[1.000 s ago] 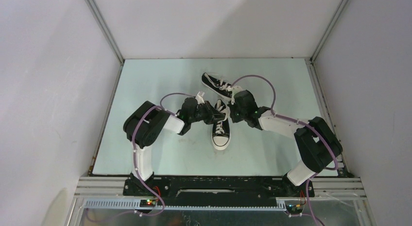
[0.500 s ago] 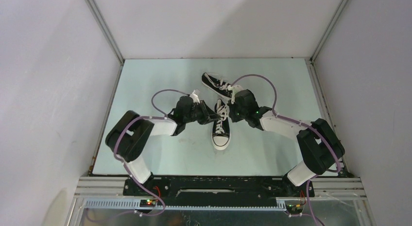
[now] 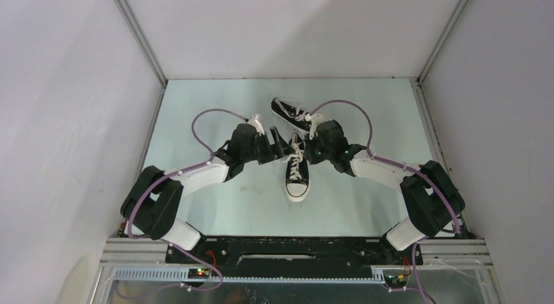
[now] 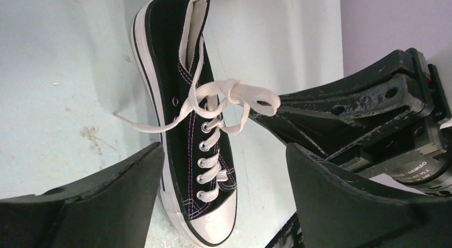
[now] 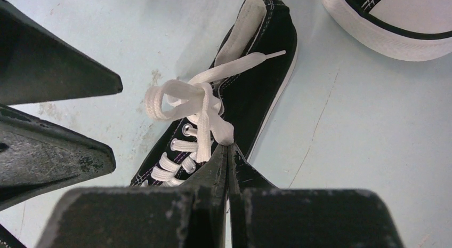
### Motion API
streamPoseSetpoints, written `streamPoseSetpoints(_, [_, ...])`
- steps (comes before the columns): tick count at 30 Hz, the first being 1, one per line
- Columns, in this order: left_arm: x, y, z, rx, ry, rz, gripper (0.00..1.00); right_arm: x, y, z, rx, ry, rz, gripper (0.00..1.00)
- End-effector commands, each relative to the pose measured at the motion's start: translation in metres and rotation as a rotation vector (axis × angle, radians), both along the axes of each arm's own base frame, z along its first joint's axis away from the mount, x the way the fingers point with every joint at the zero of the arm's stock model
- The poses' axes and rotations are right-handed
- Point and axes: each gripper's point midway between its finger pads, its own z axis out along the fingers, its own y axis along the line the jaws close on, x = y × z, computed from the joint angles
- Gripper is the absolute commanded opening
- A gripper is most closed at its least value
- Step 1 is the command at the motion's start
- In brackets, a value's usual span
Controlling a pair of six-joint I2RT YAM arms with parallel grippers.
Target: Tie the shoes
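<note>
The near shoe (image 3: 297,176) lies on the bench (image 3: 215,108) between the two arms, toe cap toward their bases. The second shoe (image 3: 289,113) sits just behind it at an angle. The right hand (image 5: 228,152) is pinched tight on a strand of the white lace (image 4: 229,90), drawn up off the eyelets. A small loop (image 5: 160,101) stands out on the other side of the crossing, and one loose end (image 4: 141,125) trails over the sole toward the bench. The left hand (image 3: 281,147) is spread wide and holds nothing, its fingers facing the shoe from the side. The step in hand looks like drawing the bow tight. To do it well, the left hand should probably close on the free loop itself rather than the loose end, since a pull on the end would likely undo the knot. Both hands should then pull apart evenly and low, so the light shoe is not dragged or lifted. Meanwhile the right hand needs to hold tension so the crossing does not slacken. Compared with a second ago, the left hand has drawn back a little from the shoe, and its elbow has swung far out toward the near left corner. The right arm and both shoes sit much as they did.
</note>
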Motion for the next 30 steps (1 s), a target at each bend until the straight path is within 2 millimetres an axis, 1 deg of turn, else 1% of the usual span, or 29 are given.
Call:
streamPoseSetpoints(1, [0.013, -0.003, 0.024, 0.043, -0.083, 0.003, 0.91, 0.003, 0.011, 0.020, 0.058, -0.052, 0.019, 0.00])
streamPoseSetpoints(2, [0.016, -0.004, 0.029, 0.044, -0.095, 0.008, 0.90, 0.003, 0.011, 0.020, 0.059, -0.051, 0.020, 0.00])
streamPoseSetpoints(3, [0.014, -0.006, 0.026, 0.055, -0.088, 0.003, 0.90, 0.004, 0.011, 0.020, 0.060, -0.052, 0.020, 0.00])
streamPoseSetpoints(4, [0.018, -0.008, 0.031, 0.058, -0.098, 0.004, 0.89, 0.003, 0.011, 0.021, 0.060, -0.052, 0.021, 0.00])
streamPoseSetpoints(5, [0.018, -0.008, 0.027, 0.072, -0.084, 0.003, 0.88, 0.003, 0.011, 0.021, 0.061, -0.052, 0.022, 0.00])
streamPoseSetpoints(6, [0.020, -0.010, 0.030, 0.077, -0.087, 0.002, 0.82, 0.003, 0.011, 0.021, 0.061, -0.052, 0.022, 0.00])
streamPoseSetpoints(7, [0.022, -0.012, 0.027, 0.084, -0.079, -0.001, 0.79, 0.003, 0.011, 0.021, 0.061, -0.053, 0.022, 0.00])
streamPoseSetpoints(8, [0.023, -0.014, 0.030, 0.083, -0.081, -0.006, 0.74, 0.003, 0.011, 0.021, 0.061, -0.052, 0.023, 0.00])
streamPoseSetpoints(9, [0.026, -0.017, 0.031, 0.082, -0.080, -0.010, 0.71, 0.003, 0.011, 0.020, 0.061, -0.051, 0.023, 0.00])
streamPoseSetpoints(11, [0.028, -0.020, 0.028, 0.091, -0.069, -0.016, 0.59, 0.003, 0.012, 0.019, 0.059, -0.047, 0.025, 0.00])
streamPoseSetpoints(13, [0.028, -0.023, 0.025, 0.096, -0.058, -0.022, 0.53, 0.003, 0.012, 0.019, 0.060, -0.048, 0.025, 0.00])
streamPoseSetpoints(18, [0.026, -0.027, 0.020, 0.099, -0.042, -0.038, 0.47, 0.003, 0.011, 0.018, 0.061, -0.046, 0.025, 0.00])
streamPoseSetpoints(20, [0.025, -0.028, 0.020, 0.099, -0.039, -0.042, 0.41, 0.003, 0.011, 0.018, 0.060, -0.046, 0.025, 0.00])
streamPoseSetpoints(22, [0.025, -0.028, 0.018, 0.102, -0.034, -0.045, 0.34, 0.003, 0.011, 0.018, 0.061, -0.046, 0.025, 0.00])
streamPoseSetpoints(23, [0.025, -0.028, 0.017, 0.107, -0.031, -0.046, 0.24, 0.003, 0.011, 0.018, 0.061, -0.044, 0.023, 0.00])
streamPoseSetpoints(24, [0.025, -0.027, 0.016, 0.113, -0.030, -0.047, 0.11, 0.003, 0.011, 0.018, 0.059, -0.043, 0.021, 0.00])
streamPoseSetpoints(26, [0.024, -0.025, 0.015, 0.125, -0.030, -0.046, 0.02, 0.003, 0.009, 0.016, 0.053, -0.038, 0.012, 0.00])
streamPoseSetpoints(30, [0.017, -0.024, 0.014, 0.121, -0.036, -0.073, 0.00, 0.002, 0.003, 0.009, 0.039, -0.002, -0.020, 0.00])
